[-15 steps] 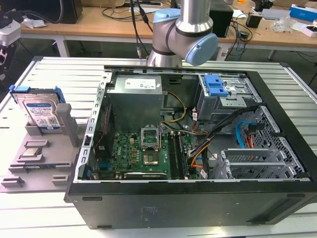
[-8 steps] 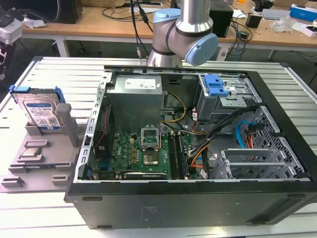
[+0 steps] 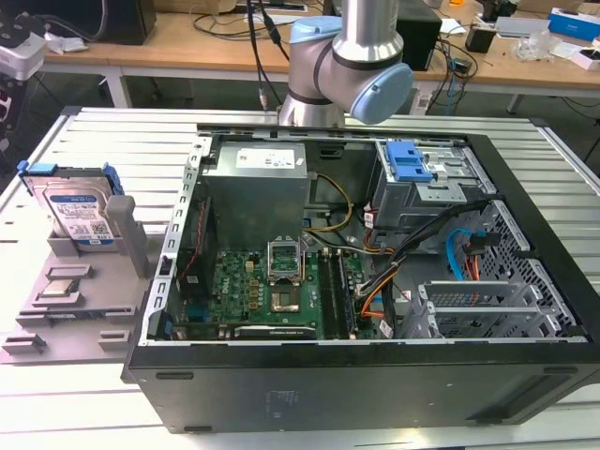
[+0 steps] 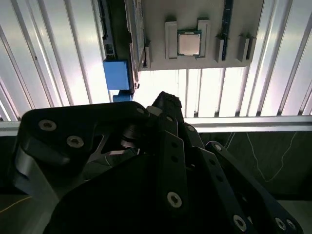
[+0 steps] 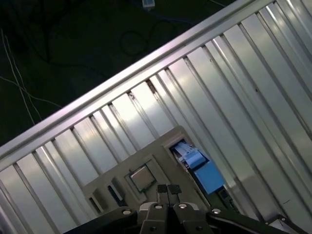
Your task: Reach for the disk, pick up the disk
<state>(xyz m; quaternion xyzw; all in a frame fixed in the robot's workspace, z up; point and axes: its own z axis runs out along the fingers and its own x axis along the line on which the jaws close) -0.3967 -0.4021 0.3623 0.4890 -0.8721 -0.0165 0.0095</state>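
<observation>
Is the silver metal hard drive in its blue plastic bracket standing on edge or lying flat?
Standing on edge: in the exterior view the silver hard drive leans in the grey stand, label visible.

1. Disk (image 3: 80, 214): flat silver drive, blue-and-white label facing out, blue bracket (image 3: 36, 175) round it.
2. Pose: on edge, leaning back slightly.
3. Location: slotted in grey holder (image 3: 89, 286), exterior view's left, on the worktop (image 3: 112, 131).

The gripper's (image 4: 165, 99) black linkage looms in the foreground above the slatted table (image 4: 48, 58); past its tip, the disk (image 4: 117, 74) stands edge-on; a chip (image 4: 187, 43) sits in the grey holder (image 4: 156, 61) nearby.
</observation>
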